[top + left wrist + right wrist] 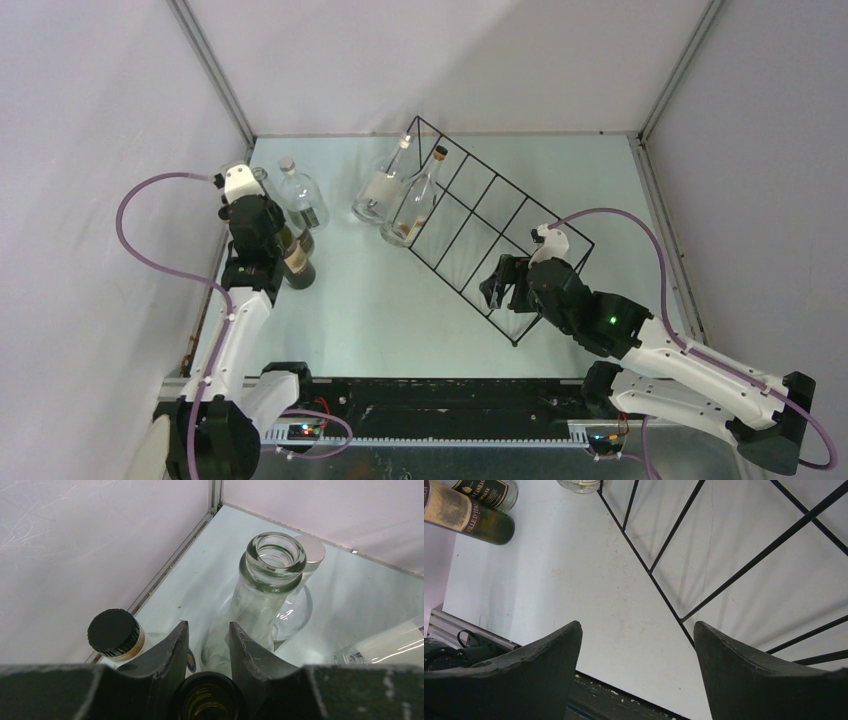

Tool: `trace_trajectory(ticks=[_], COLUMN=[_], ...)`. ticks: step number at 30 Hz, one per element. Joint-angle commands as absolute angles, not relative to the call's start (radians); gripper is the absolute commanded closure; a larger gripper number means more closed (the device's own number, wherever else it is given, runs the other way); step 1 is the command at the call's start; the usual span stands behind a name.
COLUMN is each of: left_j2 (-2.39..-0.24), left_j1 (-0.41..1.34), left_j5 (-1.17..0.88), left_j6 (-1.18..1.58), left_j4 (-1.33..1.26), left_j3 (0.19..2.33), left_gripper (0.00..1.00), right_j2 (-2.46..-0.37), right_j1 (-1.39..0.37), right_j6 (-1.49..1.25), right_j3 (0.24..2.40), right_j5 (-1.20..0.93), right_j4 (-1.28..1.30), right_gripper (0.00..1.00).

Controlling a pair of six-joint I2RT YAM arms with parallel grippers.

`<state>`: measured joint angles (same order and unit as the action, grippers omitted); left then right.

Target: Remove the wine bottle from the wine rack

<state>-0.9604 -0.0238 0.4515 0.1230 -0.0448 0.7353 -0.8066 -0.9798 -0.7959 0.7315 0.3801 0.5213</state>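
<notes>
Tool on the left arm point(207, 626) first: its fingers point(170, 655) stand a narrow gap apart and pinch the neck of a green bottle point(207, 700), whose mouth shows right at their roots. Just beside it are a black-capped bottle point(114, 632) and an open-mouthed clear bottle point(272, 565), all grouped at the left edge of the bench point(370, 300), well apart from the wine rack point(505, 180). Whether the green bottle's base is down on the bench, I cannot tell.

Over to the right tool point(638, 625): spread wide, nothing in it, hovering by the near end of the rack, with bare wire and bench between its fingers. The rack lies slantwise across the middle. At its far end a corked bottle point(415, 205) sits in the end compartment, with a second clear bottle point(378, 190) against it. Whether that one is inside the frame or only leaning on it is too close to call.

My read: the green one is off the rack, and this is the set-down step. Next, the left tool lets go and lifts straight up, clear of its crowded neighbours. Then the corked bottle wants a neck grip and a draw along its compartment, while the right tool could steady the light wire frame.
</notes>
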Motion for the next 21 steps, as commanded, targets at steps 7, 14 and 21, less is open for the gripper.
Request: trace_trajectory(ticks=[7, 14, 21], left_j2=[-0.952, -0.975, -0.999], left_j1=[-0.036, -0.036, -0.036], left_j5=[0.428, 0.426, 0.408], left_j6=[0.166, 0.191, 0.208], left_j4=[-0.108, -0.089, -0.036], left_j3=[0.796, 0.804, 0.838], left_gripper=[0.71, 0.43, 0.3], right_j2=[-0.773, -0.712, -0.705], right_j1=[-0.95, -0.799, -0.595], right_j6=[-0.742, -0.611, -0.51], right_j3=[0.727, 0.735, 0.782], right_j5=[0.364, 0.182, -0.044], right_j4=[0.5, 0.537, 0.61], right_gripper=[0.15, 0.15, 0.14])
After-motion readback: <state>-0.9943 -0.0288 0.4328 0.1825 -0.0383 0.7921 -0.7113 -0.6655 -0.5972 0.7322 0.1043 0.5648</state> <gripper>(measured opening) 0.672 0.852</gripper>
